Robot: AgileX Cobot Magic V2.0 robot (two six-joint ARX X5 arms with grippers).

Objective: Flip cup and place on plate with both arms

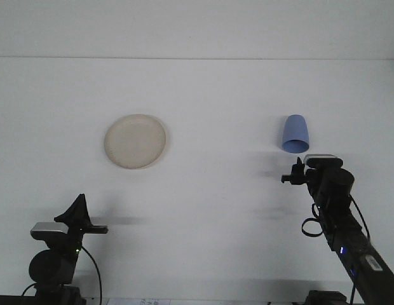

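Nearest the camera, at lower left: left tool parked low over the desk, dark fingers drawn together into a single point aimed away from the camera, nothing held; grey housing and black round joint below it, a thin black cable looping down beside. At lower right: right arm stretched diagonally up from the bottom edge toward the middle of the desk, black links with a small blue indicator light on the lower link, cable loop on its left flank. Right tool at the arm's far end, just in front of the cup; fingers largely masked by the wrist housing and camera block, so spread not readable from this view, cannot tell open or closed; nothing visibly gripped. Soft shadow of the arm cast on the desk to its left. Further back, right of centre: blue cup, lying on its side on the desk, wider rim toward the camera, narrower closed end pointing away; just beyond the right tool, with no contact visible. Further back, left of centre: round cream plate flat on the desk, bare, well apart from the cup and from both tools. Cup not on the plate. Beyond both: plain white desk surface running to a faint horizontal line, pale wall above it.
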